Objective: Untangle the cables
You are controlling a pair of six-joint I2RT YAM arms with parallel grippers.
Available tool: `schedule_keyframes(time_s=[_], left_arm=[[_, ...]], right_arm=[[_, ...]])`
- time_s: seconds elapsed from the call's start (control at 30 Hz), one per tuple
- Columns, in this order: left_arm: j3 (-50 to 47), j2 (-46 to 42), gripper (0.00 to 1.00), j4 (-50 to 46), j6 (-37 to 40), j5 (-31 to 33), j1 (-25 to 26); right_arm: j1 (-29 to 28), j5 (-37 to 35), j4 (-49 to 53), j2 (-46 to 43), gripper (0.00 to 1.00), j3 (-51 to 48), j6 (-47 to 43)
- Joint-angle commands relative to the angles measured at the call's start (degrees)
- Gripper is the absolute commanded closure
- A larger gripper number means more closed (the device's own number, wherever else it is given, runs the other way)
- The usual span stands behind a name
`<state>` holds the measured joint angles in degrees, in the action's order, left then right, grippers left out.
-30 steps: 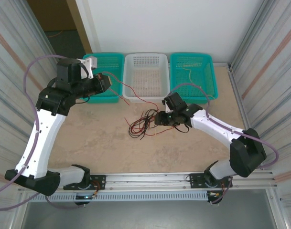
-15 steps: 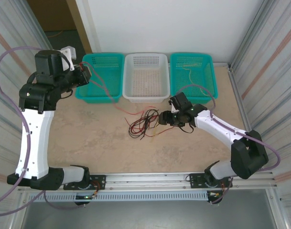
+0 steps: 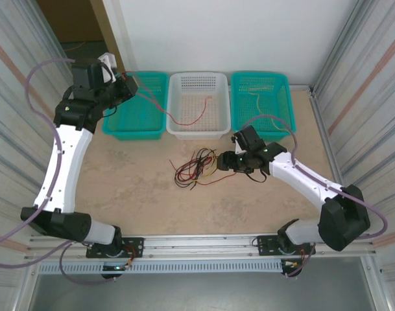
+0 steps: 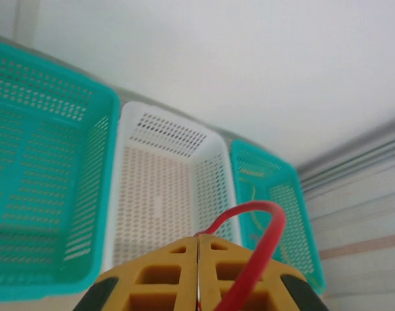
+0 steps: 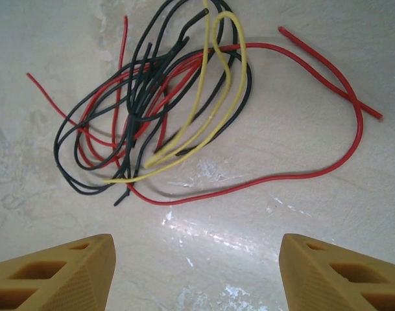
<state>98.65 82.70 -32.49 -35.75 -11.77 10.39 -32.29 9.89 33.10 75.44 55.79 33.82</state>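
A loose tangle of red, black and yellow cables point(image 3: 194, 170) lies mid-table; the right wrist view shows it point(image 5: 158, 103) just ahead of my right gripper. My right gripper point(image 3: 222, 162) hovers at the tangle's right side, open, with nothing but bare table between its fingers point(image 5: 196, 249). My left gripper point(image 3: 129, 84) is raised at the back left, shut on one red cable point(image 3: 179, 123). That cable trails to the right, and its free end hangs in the air over the white basket point(image 3: 198, 81). In the left wrist view the red cable point(image 4: 270, 223) loops out of the shut yellow jaws point(image 4: 198, 241).
Three baskets stand along the back wall: a teal one point(image 3: 152, 131) at left, the white one in the middle, and a teal one point(image 3: 285, 123) at right with a yellow cable point(image 3: 255, 97) inside. Metal walls close both sides, and a rail runs along the near edge.
My left gripper swung out to the left and then back, drawing the red cable free of the tangle, and its end now hangs in the air over the white basket. The right gripper opened slightly wider and shifted a little.
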Motion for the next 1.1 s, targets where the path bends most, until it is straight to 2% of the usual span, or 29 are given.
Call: schedule_keyframes(time_s=[0.0, 0.13, 0.33, 0.37, 0.4, 0.47, 0.5, 0.53, 0.57, 0.67, 0.8, 0.97, 1.07], left_arm=[[-1.8, 3.7, 1.00, 15.4, -9.4, 1.1, 1.2], [-1.0, 9.6, 1.00, 22.4, -13.4, 5.1, 4.0], [-3.7, 17.8, 1.00, 37.9, -22.1, 11.3, 7.7], [-3.6, 19.3, 0.96, 39.3, -23.0, 12.6, 8.3], [-3.5, 21.0, 0.79, 39.9, -23.8, 13.7, 8.8], [-4.0, 24.1, 0.54, 40.8, -25.1, 14.5, 9.9], [-5.0, 25.3, 0.44, 41.9, -25.7, 14.1, 10.4], [-6.1, 26.1, 0.28, 42.5, -26.1, 13.4, 10.9], [-7.6, 26.6, 0.16, 42.7, -26.8, 12.7, 11.5], [-14.9, 25.4, 0.05, 45.6, -28.6, 10.9, 13.0], [-21.9, 19.1, 0.01, 44.5, -27.2, 10.5, 13.8], [-23.0, 8.7, 0.01, 32.9, -17.3, 13.5, 13.9], [-22.3, 3.9, 0.10, 24.6, -12.6, 14.3, 13.6]], right_arm=[[0.8, -0.9, 2.8, -3.0, 0.33, 3.0, -1.6], [1.5, -0.7, 4.1, -4.6, 0.34, 3.8, -1.6], [3.8, 0.1, 4.8, -6.8, 0.34, 4.1, -1.6], [4.2, 0.3, 4.9, -7.1, 0.34, 4.1, -1.6], [4.7, 0.4, 5.1, -7.3, 0.34, 4.2, -1.7], [5.6, 0.7, 5.4, -8.0, 0.34, 4.2, -2.0], [6.1, 1.0, 5.6, -8.3, 0.34, 4.1, -2.2], [6.5, 1.2, 5.8, -8.5, 0.34, 4.0, -2.4], [7.2, 1.3, 6.1, -8.8, 0.34, 3.8, -2.7], [9.0, 2.3, 6.3, -9.6, 0.34, 3.1, -3.3], [10.6, 3.4, 6.3, -9.3, 0.34, 2.5, -3.9], [10.7, 3.4, 5.8, -7.3, 0.35, 2.5, -4.0], [10.7, 2.9, 5.5, -5.9, 0.36, 2.3, -3.7]])
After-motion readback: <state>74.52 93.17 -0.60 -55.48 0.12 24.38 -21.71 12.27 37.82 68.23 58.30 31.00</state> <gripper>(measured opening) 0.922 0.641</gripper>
